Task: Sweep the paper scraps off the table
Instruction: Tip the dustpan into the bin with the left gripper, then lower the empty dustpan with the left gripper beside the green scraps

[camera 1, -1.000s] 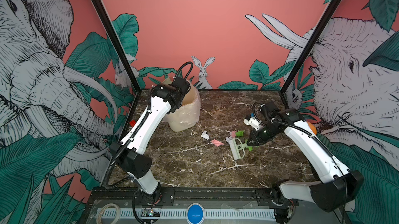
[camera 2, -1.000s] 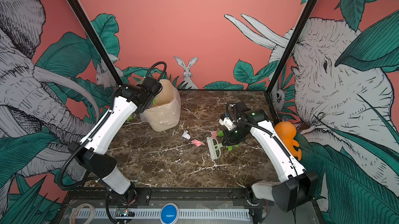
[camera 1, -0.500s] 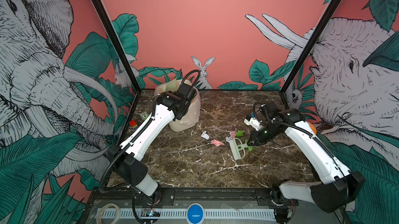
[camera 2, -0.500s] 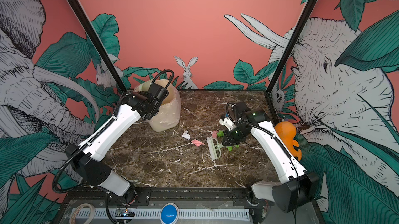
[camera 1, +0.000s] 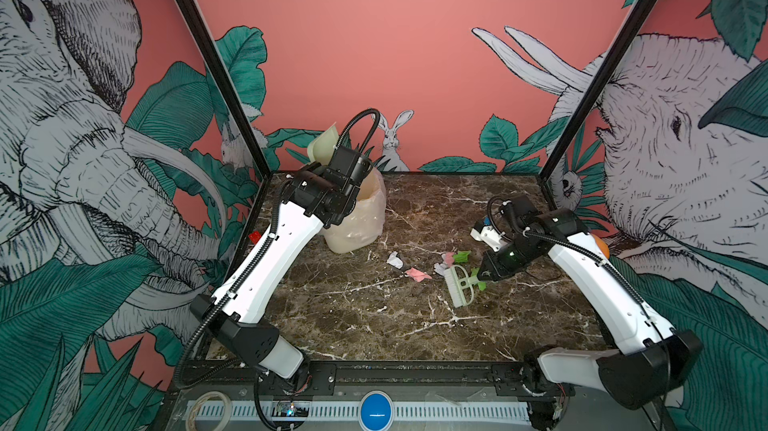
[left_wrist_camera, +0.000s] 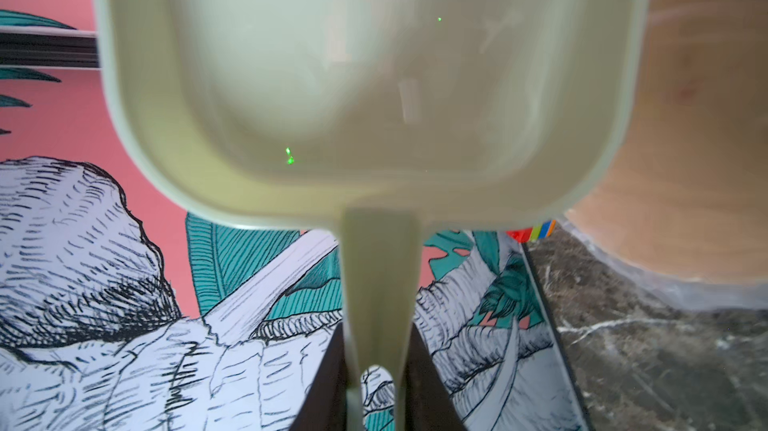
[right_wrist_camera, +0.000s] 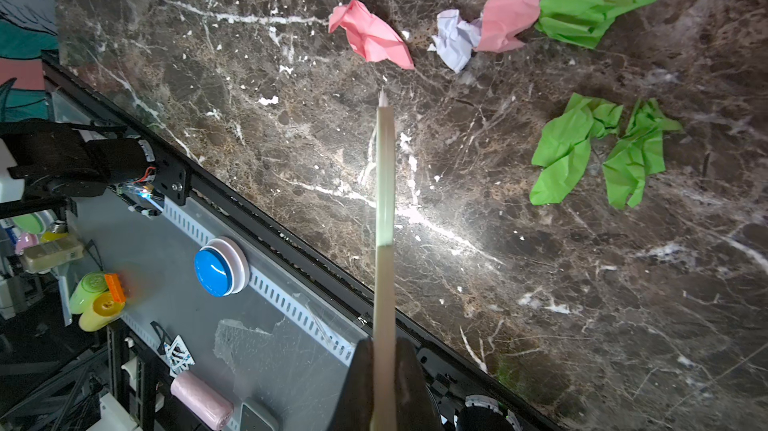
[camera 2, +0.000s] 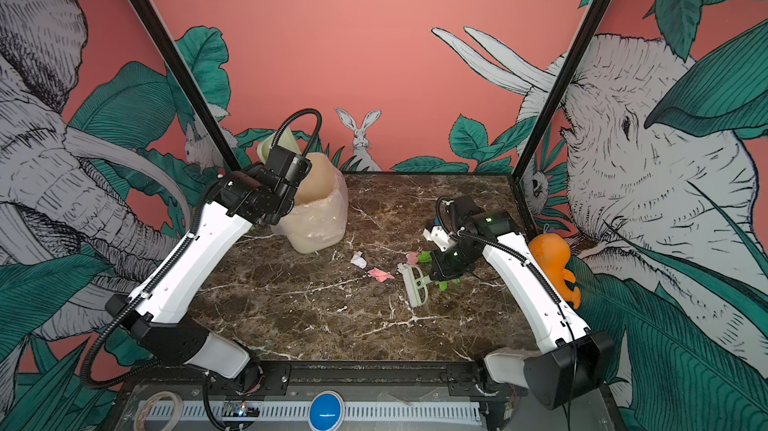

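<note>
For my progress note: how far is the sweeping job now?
Done: the dustpan looks empty, raised beside the bin. In hand: left gripper holds the dustpan, right gripper holds the brush. Left: pink, white and green paper scraps lie on the table.

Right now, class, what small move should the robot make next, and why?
Probably lower the dustpan to the table beside the paper scraps: it looks empty, raised by the bin in the left pincer, while scraps lie beside the brush in the right pincer.

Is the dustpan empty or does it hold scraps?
Empty: in the left wrist view the dustpan is bare inside, apart from tiny green specks.
</note>
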Robot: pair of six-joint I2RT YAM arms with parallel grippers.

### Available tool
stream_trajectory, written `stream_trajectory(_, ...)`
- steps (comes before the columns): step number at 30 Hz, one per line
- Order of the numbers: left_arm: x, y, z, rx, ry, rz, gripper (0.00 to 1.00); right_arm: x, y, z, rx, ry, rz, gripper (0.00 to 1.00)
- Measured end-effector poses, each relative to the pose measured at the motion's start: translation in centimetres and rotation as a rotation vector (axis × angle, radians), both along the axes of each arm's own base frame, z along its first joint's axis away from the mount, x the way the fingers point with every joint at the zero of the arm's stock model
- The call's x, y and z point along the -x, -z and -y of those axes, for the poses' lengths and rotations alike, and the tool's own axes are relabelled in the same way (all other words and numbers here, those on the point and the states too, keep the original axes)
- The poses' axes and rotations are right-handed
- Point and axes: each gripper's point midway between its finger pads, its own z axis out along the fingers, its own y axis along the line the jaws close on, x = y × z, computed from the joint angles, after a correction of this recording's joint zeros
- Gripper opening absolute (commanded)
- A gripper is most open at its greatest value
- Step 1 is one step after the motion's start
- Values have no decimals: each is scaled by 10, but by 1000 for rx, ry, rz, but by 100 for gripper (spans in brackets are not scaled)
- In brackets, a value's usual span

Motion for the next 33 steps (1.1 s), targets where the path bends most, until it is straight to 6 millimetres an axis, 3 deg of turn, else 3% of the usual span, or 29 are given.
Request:
stream_trajectory(4, 11, -14, 26, 159, 76, 43, 0, -7, -6, 12, 52, 20, 40, 0)
stream_trajectory(8, 20, 0, 68, 267, 176, -2, 0, -16, -11, 26, 102, 52, 77, 0)
stream_trajectory(14, 40, 48, 138, 437, 299, -164, 0, -26, -12, 49, 215, 91, 127, 0)
stream_trajectory(19, 75, 97, 189, 573, 386, -328, 0, -34, -8, 59, 283, 109, 142, 0)
stream_trajectory(27, 138, 202, 221, 681, 394, -656, 0, -37, 6, 68, 343, 120, 138, 0)
stream_trajectory(33, 173, 232, 239, 723, 425, -785, 0, -36, 12, 74, 375, 122, 133, 0)
